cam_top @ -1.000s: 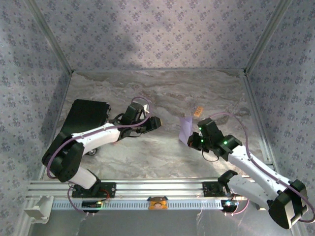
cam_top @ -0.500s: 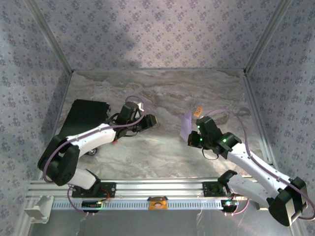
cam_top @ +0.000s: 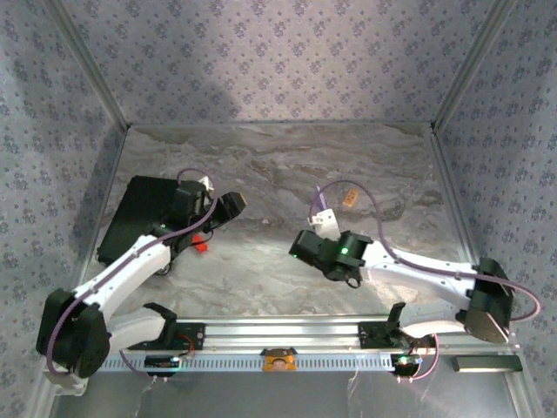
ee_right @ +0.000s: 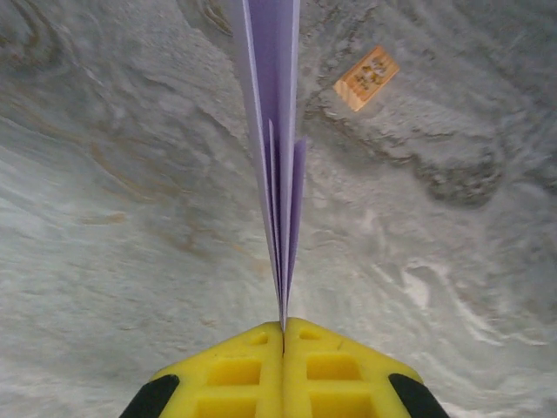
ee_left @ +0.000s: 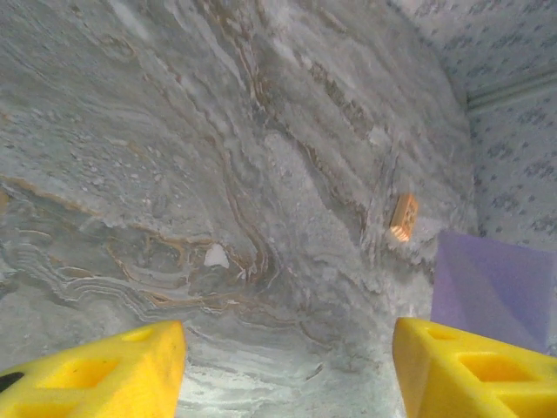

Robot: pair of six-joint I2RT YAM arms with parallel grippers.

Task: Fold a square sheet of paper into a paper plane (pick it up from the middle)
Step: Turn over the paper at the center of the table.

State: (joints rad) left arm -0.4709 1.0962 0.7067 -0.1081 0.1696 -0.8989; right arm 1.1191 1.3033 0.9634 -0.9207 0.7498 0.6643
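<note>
1. The right arm [cam_top: 409,266] has its jaws pressed fully together on the paper plane [ee_right: 277,131]. They pinch the pale lavender folded layers at their lower edge, so the paper stands edge-on and upright out of the grip.
2. The plane is held clear of the marbled surface [cam_top: 261,270], right of centre. A small tan block [ee_right: 365,77] lies on the surface beyond it, apart from the paper.
3. The left arm [cam_top: 130,266] has its jaws spread wide with nothing between the yellow fingers [ee_left: 96,370]. Its wrist camera looks across the surface toward the plane, whose flat lavender face shows at the right edge of that view.
4. From above the paper is a thin sliver near the right wrist and hard to tell from the purple cable, so how far the folding has got is probably best judged from the wrist views.
5. The step in hand appears to be drawing the free left jaws away while the right arm turns the held paper, soon to let it go.
6. To do that well:
   - keep the left jaws clear of the flat face and of the thin edge;
   - keep all the layers together in the right pinch;
   - hold the right grip firm until the turn is done, so the layers do not fan apart.
7. A black pad [cam_top: 139,213] and a small red object [cam_top: 200,246] sit by the left arm, well apart from the plane.
</note>
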